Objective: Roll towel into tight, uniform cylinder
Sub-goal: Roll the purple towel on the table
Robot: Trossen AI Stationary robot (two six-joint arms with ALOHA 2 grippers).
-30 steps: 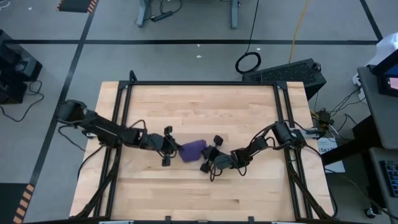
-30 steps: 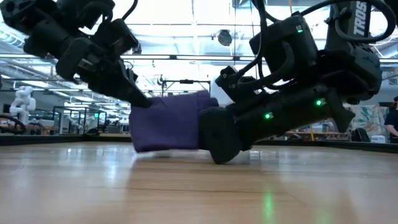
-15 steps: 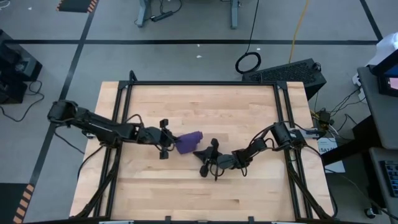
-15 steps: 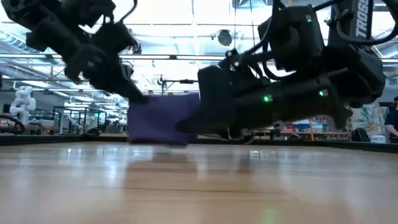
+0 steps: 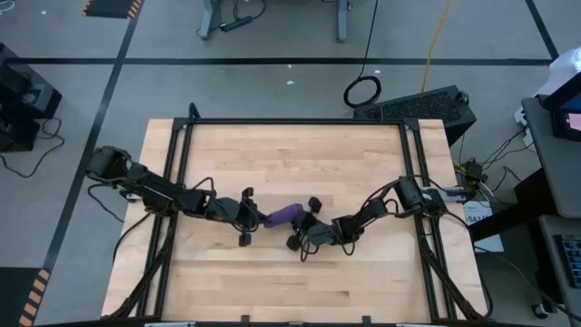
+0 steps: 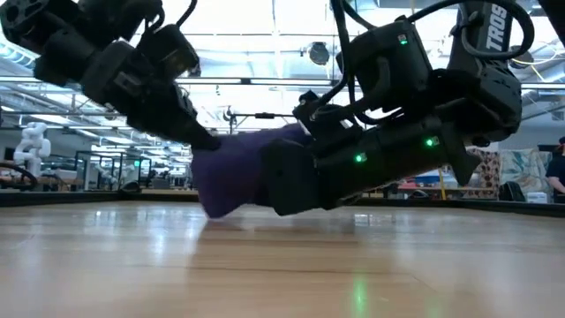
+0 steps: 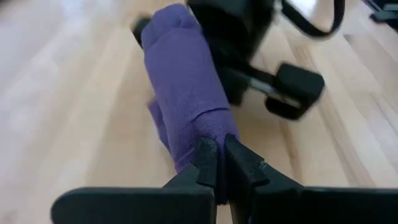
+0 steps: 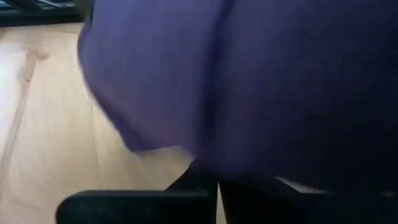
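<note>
The purple towel [image 5: 286, 214] is a narrow roll at the table's middle, held by my left gripper, against my right one. My left gripper [image 5: 264, 218] is shut on its left end. My right gripper [image 5: 303, 223] is shut, empty, against its right end. In the left wrist view the towel [image 7: 183, 93] runs away from my fingers as a rough cylinder toward the right arm's dark gripper [image 7: 249, 56]. In the low view the towel [image 6: 237, 175] hangs low over the wood; whether its underside touches, I cannot tell. In the right wrist view purple cloth [image 8: 249, 81] fills most of the picture. My left gripper pinches the roll's left end [image 7: 211, 134] between its two fingers. The fingers come from the table's left, slanting down, and lie along the roll. The roll reaches away from them toward the right arm. My right gripper is shut, empty, against the roll's right end [image 8: 205, 149], coming from the table's right and nearly level. The cloth bulges over the fingers and hides the place of contact.
Bare wooden tabletop [image 5: 290, 282] lies all around the two grippers. A black frame [image 5: 295, 121] runs along the table's far edge and sides. Cables trail from both arms across the wood.
Half a second ago the towel was held clear of the table, a little farther left and toward the far edge. My left gripper has since brought it a little toward the near edge. The wide bundle has become a narrower, longer roll between my grippers.
</note>
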